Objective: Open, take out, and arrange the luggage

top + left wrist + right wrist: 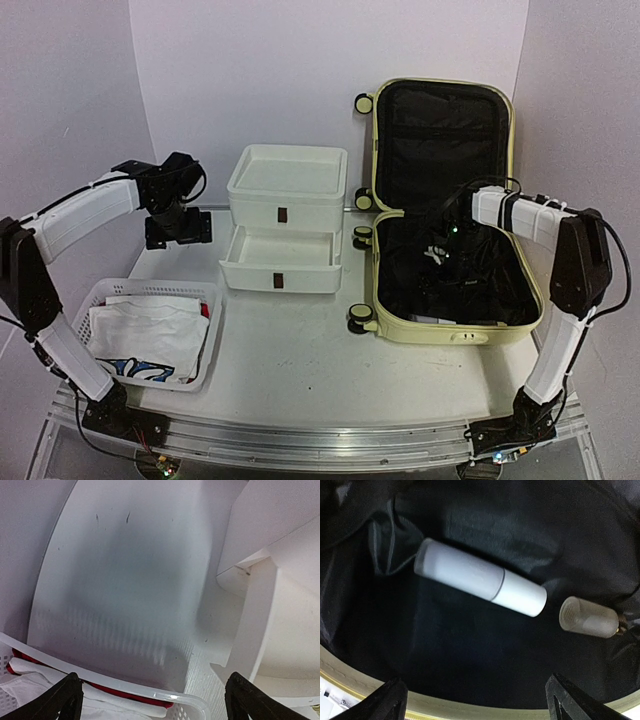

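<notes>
Right claw (475, 680) wide over white tube (480, 583) in luggage (430, 328) (open), left claw (153, 677) wide

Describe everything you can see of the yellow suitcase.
The luggage is a pale yellow hard-looking shell with rounded corners, lying opened out on the table's right side, one half beyond the other. Both halves are lined in black fabric. Four black-and-yellow wheels line its left edge, beside the white drawer box. In the near half a white cylinder and a smaller translucent capsule lie on the lining; the right gripper, fingers open, hangs over them.
</notes>
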You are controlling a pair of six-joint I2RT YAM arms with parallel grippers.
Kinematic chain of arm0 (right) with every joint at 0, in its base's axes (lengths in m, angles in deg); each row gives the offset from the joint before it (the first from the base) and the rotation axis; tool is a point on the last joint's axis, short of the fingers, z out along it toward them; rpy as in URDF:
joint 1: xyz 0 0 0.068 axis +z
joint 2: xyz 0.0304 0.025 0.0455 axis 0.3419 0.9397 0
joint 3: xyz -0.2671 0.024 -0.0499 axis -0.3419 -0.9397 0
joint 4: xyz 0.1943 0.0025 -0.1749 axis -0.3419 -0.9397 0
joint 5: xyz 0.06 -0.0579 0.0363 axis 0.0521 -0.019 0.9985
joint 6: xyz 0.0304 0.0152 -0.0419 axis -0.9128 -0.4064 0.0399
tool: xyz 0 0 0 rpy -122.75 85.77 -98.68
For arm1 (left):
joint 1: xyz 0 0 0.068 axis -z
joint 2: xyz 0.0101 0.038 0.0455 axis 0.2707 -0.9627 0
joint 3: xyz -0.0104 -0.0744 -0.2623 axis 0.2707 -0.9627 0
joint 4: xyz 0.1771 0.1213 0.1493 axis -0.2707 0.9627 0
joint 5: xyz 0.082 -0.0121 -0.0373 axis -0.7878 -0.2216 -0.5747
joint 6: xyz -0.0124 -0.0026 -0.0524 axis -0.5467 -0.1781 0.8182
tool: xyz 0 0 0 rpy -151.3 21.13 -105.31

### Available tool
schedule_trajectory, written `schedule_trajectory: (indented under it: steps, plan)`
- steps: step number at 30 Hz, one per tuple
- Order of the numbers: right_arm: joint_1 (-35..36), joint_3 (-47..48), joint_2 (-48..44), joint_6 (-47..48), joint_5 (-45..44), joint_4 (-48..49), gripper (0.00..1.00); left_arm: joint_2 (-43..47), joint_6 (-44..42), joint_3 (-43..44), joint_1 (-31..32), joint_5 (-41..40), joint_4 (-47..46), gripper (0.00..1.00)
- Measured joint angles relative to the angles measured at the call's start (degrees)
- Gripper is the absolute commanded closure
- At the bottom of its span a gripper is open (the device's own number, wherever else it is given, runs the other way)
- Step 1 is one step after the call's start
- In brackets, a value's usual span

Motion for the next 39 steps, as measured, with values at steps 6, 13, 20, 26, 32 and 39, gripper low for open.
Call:
schedule_trajectory:
  steps: [6, 13, 20, 26, 32, 39]
  plan:
    - [-0.4, 0.6, 2.0, 0.2, 0.4, -3.2, 0.02, -8.8, 2.1, 5.3, -1.2, 2.6, 5.3, 0.01]
    - [-0.6, 6.7, 10.4, 8.2, 1.1, -3.5, 0.10, -10.0, 4.7, 7.5, -2.2, 3.1, 8.2, 0.01]
    - [-0.6, 8.6, 15.3, 22.8, 0.8, -2.2, 0.19, -10.0, 8.2, 7.4, -3.0, 3.2, 9.7, 0.02]
    - [-0.6, 10.4, 20.3, 32.5, 0.7, -1.8, 0.26, -10.7, 9.1, 7.5, -3.0, 3.6, 9.7, 0.03]
    - [-0.6, 11.4, 22.5, 37.4, 1.0, -2.9, 0.33, -12.5, 8.3, 8.2, -3.2, 4.3, 10.0, 0.05]
    - [-0.3, 10.2, 22.6, 40.3, -0.3, -1.2, 0.47, -12.5, 7.6, 8.4, -3.3, 4.2, 10.1, 0.05]
